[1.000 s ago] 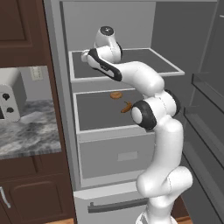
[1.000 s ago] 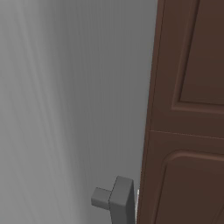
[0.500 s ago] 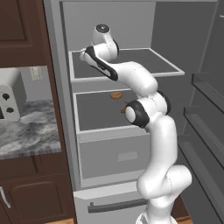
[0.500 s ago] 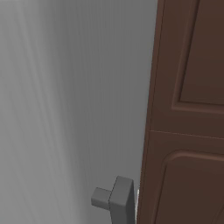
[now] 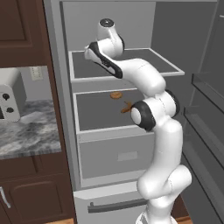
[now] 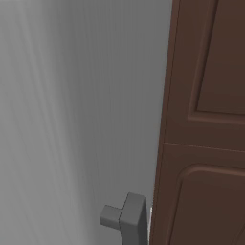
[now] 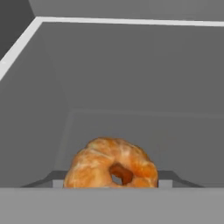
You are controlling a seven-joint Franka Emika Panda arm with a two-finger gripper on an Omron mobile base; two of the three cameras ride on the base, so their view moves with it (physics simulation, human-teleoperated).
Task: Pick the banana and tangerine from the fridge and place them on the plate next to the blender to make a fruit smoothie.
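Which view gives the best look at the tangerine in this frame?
The hand view: the tangerine sits close and central between the gripper fingertips, its dimple visible. In the left base view the arm covers that upper shelf spot. The right base view faces a grey fridge panel.

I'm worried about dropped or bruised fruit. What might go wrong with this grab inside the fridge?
1. The gripper flanks the tangerine low on its sides. Being round, the fruit may squirt out and roll across the upper shelf.
2. In the left base view the arm's elbow sits right beside the banana on the lower shelf. Pulling out might knock it.
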